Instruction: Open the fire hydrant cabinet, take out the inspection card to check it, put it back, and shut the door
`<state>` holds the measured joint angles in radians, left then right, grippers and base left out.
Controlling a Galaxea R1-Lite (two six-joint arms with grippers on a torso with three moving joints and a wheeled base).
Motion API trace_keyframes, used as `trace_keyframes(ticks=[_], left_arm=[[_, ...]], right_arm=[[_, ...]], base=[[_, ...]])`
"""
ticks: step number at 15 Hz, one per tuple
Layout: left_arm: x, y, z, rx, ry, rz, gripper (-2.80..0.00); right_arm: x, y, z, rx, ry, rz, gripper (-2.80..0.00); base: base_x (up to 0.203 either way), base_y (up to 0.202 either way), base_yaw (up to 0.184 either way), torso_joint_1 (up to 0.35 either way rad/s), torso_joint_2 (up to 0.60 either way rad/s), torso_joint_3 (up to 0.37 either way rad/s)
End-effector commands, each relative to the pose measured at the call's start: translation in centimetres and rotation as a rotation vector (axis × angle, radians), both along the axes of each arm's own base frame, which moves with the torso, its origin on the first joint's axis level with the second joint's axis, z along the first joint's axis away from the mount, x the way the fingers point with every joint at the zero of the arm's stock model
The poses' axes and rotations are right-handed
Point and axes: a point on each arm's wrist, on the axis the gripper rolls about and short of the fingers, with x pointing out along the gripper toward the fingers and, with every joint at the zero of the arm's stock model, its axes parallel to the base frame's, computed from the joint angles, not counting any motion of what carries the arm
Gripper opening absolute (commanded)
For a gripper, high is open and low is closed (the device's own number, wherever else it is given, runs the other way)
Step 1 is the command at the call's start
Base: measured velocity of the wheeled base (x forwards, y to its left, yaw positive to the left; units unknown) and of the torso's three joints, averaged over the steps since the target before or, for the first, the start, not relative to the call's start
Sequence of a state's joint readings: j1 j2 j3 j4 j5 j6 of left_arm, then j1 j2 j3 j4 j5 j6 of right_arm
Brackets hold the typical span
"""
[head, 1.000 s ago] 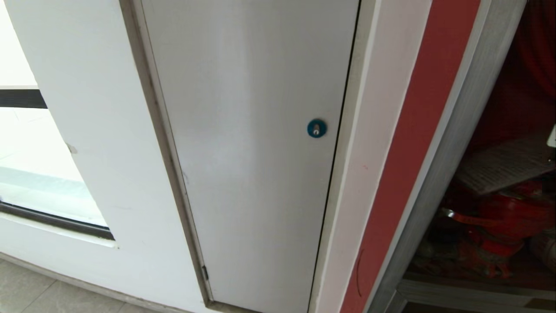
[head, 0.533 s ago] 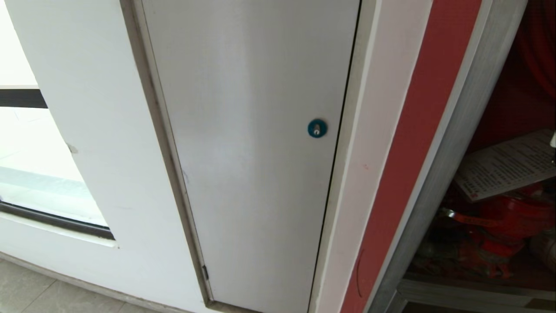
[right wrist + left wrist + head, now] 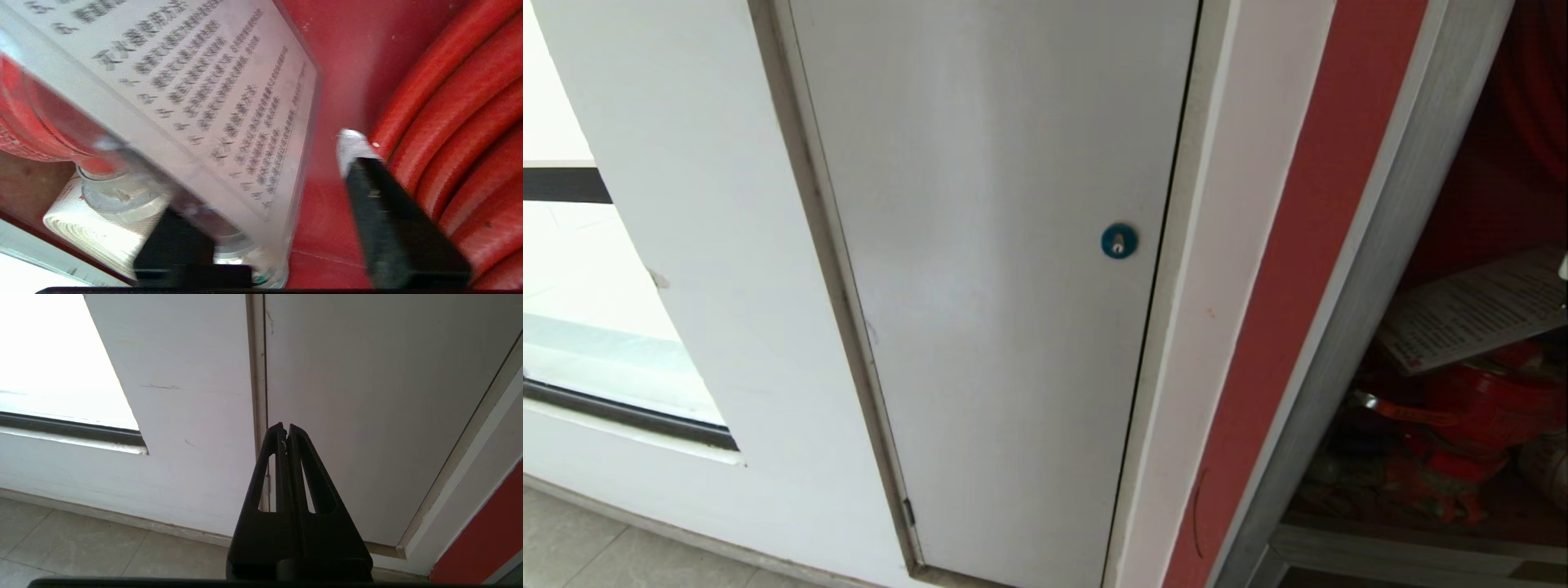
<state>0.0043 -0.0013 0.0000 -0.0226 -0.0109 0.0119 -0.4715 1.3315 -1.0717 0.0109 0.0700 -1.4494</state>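
The fire hydrant cabinet (image 3: 1380,269) stands open at the right edge of the head view, with a silver frame and a red interior. Its door is out of view. The inspection card (image 3: 1478,314), a white laminated sheet with lines of black print, lies tilted over the red valve (image 3: 1470,408). My right gripper (image 3: 229,143) is inside the cabinet with its jaws apart. The card (image 3: 196,81) leans across one finger; the other fingertip (image 3: 351,143) stands clear of it beside the red hose reel (image 3: 449,102). My left gripper (image 3: 285,426) is shut on nothing, parked low before the white wall.
A plain white door (image 3: 996,286) with a round blue lock (image 3: 1119,241) fills the middle of the head view. A white rolled hose (image 3: 81,220) lies under the valve. A window (image 3: 580,327) sits at the left, tiled floor (image 3: 588,547) below it.
The card at the cabinet's edge has shifted a little. The head view and the left arm have not moved.
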Motion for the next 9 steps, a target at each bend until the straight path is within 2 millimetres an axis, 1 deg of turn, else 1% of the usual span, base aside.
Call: trace_keyframes(ticks=[1,6,9], left_arm=[[0.07,0.00,-0.21,0.000,0.008,0.001,-2.80],[0.07,0.00,-0.21,0.000,0.008,0.001,-2.80],[0.07,0.00,-0.21,0.000,0.008,0.001,-2.80]], right_arm=[[0.00,0.00,-0.03,-0.008,0.004,0.003,-2.80],[-0.13,-0.07,0.08,-0.010,0.000,-0.002,-2.80],[-0.61,-0.59,0.22,-0.012,-0.005,-0.035,-2.80]], base=[[0.000,0.000,0.000,0.000,0.00,0.000],[0.000,0.000,0.000,0.000,0.00,0.000],[0.000,0.000,0.000,0.000,0.00,0.000]])
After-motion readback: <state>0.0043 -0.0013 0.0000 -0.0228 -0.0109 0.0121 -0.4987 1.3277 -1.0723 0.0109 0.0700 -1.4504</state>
